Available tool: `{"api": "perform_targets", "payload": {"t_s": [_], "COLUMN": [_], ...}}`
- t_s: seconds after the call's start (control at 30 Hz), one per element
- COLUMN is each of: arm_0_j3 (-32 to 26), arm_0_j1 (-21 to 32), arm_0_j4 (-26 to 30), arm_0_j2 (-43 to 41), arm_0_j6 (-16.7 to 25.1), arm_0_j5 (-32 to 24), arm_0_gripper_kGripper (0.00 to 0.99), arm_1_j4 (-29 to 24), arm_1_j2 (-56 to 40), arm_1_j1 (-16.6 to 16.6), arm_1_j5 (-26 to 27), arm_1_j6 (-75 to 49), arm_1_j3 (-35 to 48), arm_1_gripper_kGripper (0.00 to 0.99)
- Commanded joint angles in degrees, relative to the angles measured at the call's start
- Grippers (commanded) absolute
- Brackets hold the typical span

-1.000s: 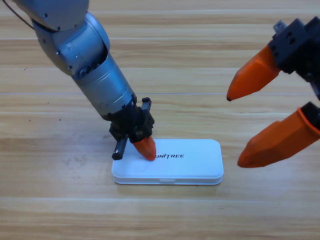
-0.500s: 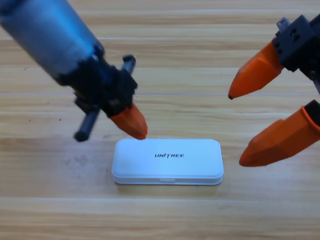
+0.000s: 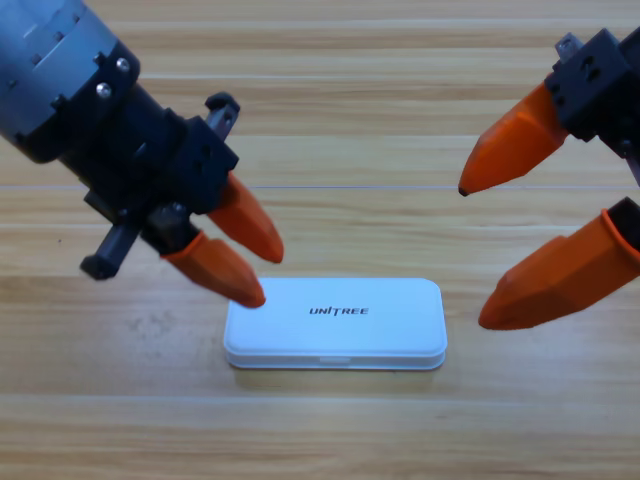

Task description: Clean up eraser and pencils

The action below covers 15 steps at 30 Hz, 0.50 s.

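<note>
The white case point(image 3: 380, 325) lies shut near the table's front, its lid showing the printed name. No eraser and no pencils are in view. My left gripper point(image 3: 265, 277) hangs above the case's left end, raised off the lid, its two orange jaws a little apart and holding nothing. At the picture's right edge waits my right gripper point(image 3: 472, 256), large and partly cut off, jaws spread wide and empty.
The wooden table point(image 3: 330, 130) runs across the whole view. The left arm's grey body point(image 3: 60, 70) fills the upper left corner.
The left gripper has lifted off the case's left end and drawn back up and left, and its jaws now stand apart. The right arm has barely moved.
</note>
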Motion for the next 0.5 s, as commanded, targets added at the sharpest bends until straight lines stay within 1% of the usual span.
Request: {"api": "perform_targets", "payload": {"t_s": [0.03, 0.5], "arm_0_j3": [0.6, 0.6], "arm_0_j1": [-1.1, -1.1], "arm_0_j4": [0.1, 0.1], "arm_0_j2": [1.8, 1.9], "arm_0_j6": [-0.5, -1.0], "arm_0_j5": [-0.4, -0.6], "arm_0_gripper_kGripper": [0.990, 0.990], "arm_1_j4": [-0.7, -0.7], "arm_1_j2": [-1.3, -1.4], "arm_1_j1": [0.1, 0.1], "arm_1_j5": [-0.6, -1.0], "arm_1_j6": [0.7, 0.8], "arm_1_j3": [1.2, 1.2], "arm_1_gripper_kGripper": [0.990, 0.990]}}
